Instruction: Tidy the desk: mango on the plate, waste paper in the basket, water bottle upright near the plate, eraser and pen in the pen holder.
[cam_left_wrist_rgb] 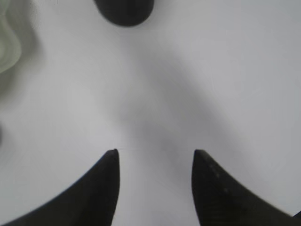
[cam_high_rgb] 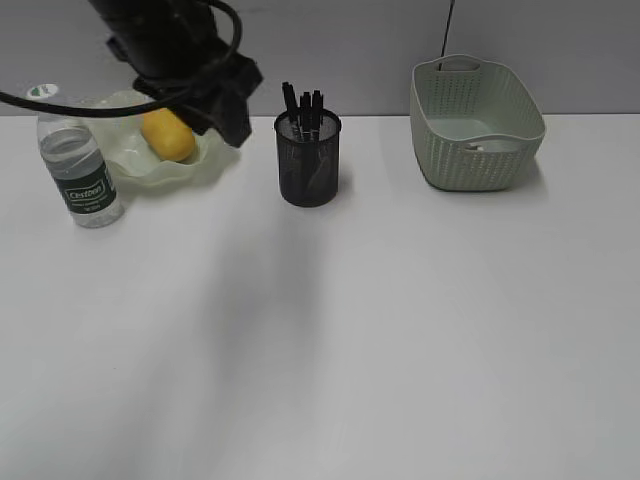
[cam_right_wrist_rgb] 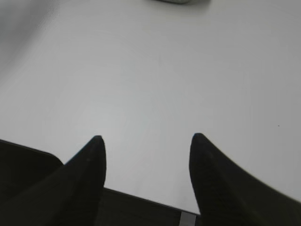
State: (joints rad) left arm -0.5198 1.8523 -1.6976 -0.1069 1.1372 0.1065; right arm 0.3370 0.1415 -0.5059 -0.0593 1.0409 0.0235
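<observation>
A: Left fingers [cam_left_wrist_rgb: 155,162] are spread, empty, over bare table [cam_high_rgb: 400,330]; mango [cam_high_rgb: 167,135] sits in the plate [cam_high_rgb: 215,165] beyond them.
B: Right fingers [cam_right_wrist_rgb: 146,146] are parted too. Water bottle [cam_high_rgb: 82,170] stands beside the plate, pens in the pen holder [cam_high_rgb: 308,160].

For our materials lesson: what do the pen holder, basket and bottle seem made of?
Pen holder: black wire mesh, likely metal; see-through lattice. Basket: matte grey-green plastic, by its moulded woven pattern. Water bottle: clear glossy plastic, white cap, dark green label.
</observation>
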